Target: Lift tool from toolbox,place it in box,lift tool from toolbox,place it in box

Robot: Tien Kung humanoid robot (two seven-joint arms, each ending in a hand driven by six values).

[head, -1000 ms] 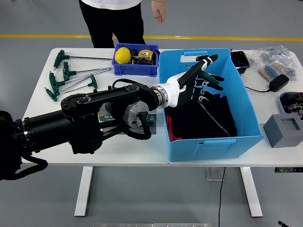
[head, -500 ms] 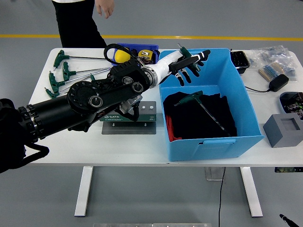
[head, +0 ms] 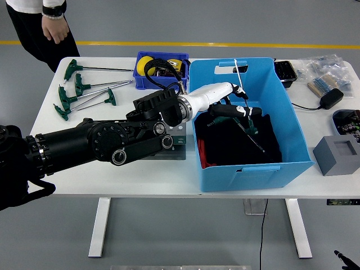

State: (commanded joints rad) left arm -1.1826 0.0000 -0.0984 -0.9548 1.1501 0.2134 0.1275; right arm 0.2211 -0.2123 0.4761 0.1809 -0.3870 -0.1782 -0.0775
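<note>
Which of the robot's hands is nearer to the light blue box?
Left. The left hand reaches over the near left wall of the light blue box, fingers above the black cloth inside. The right hand is only just in view at the bottom right corner.

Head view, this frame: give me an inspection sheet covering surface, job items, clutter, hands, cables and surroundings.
Surface: white table, bare along the near edge.
Job's things: blue box at centre right, dark cloth and one T-handle tool inside; more green T-handle wrenches lie at far left.
Clutter: small blue bin with a yellow object; grey block; black trays and packets at far right.
Hands: left hand is inside the box with a second T-handle tool across it, shaft pointing up; whether it grips is unclear. Right hand only just in view at the bottom right corner.
Cables: black cable beside the box; another hangs under the table.
Surroundings: grey floor, yellow line, a person standing at far left.
</note>
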